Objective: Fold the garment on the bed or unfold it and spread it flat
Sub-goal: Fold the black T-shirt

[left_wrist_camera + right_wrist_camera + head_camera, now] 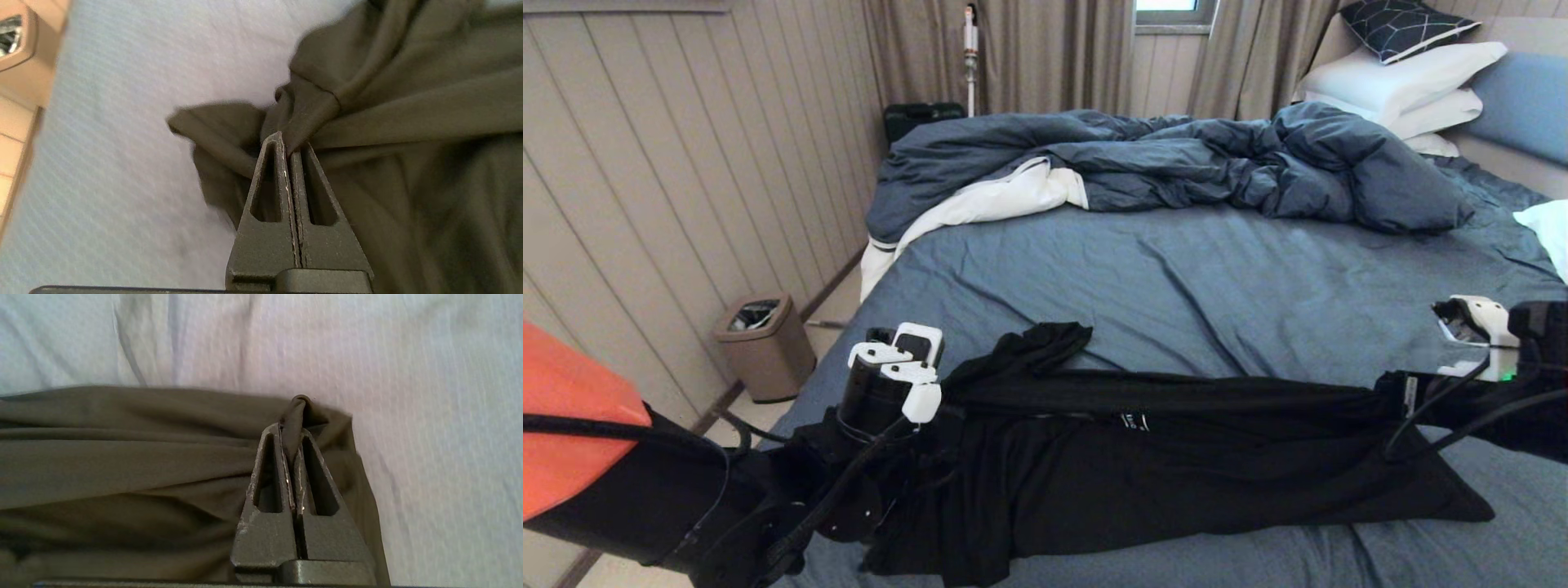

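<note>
Nearest, at the left edge, sits an orange panel of the robot, and beyond it the left arm runs to the left claw, clenched on a bunched fold of the shirt. The right claw is likewise pinched shut on a thin ridge of cloth at the shirt's right end. The shirt lies across the near part of the bed, stretched left to right between the two claws, with one loose flap, probably a sleeve, trailing toward the far side by the left claw. The duvet is heaped well apart at the far side.

The step in hand looks like a two-point hold for a fold or a spread. Next, the left claw should let go of the cloth, then the right.

The head view shows the whole span and a small white tag at mid-shirt; it hides both fingertips. The wrist views show each pinch plainly, and the left one catches a bin on the floor.
</note>
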Robot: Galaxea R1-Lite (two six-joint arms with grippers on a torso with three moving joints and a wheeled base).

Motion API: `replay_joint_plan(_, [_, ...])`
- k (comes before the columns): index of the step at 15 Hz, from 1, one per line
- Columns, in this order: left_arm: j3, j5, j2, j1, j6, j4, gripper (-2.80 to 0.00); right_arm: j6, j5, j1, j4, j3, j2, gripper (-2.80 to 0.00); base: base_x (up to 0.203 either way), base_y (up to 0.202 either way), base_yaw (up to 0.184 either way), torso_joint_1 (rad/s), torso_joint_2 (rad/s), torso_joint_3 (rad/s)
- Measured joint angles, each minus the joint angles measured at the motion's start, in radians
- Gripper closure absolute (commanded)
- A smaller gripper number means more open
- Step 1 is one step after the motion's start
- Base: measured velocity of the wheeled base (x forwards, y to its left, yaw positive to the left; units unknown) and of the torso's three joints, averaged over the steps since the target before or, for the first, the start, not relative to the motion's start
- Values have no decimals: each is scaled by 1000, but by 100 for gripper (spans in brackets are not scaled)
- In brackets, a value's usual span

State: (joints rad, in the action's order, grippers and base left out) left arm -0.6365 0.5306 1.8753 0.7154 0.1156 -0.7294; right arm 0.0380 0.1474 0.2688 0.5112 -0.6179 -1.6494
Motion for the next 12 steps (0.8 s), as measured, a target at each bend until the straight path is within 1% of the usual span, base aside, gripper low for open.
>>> replay_joint_plan(2, [31,1,3,18,5,-15,0,1,4,6,9,34,4,0,0,0,0,0,0,0])
replay_joint_plan(5, [56,0,11,25,17,-17,0,12,6,8,30,65,-3,0,0,0,0,0,0,0])
replay_joint_plan(6, [67,3,14,29,23,-17,-280,16,6,8,50,76,-8,0,0,0,0,0,0,0])
replay_joint_plan(8, [85,19,15,37,40,-17,-280,25,7,8,93,92,-16,0,0,0,0,0,0,0])
replay_joint_plan(12, [107,23,-20,40,43,-15,-280,27,11,6,93,96,-10,0,0,0,0,0,0,0])
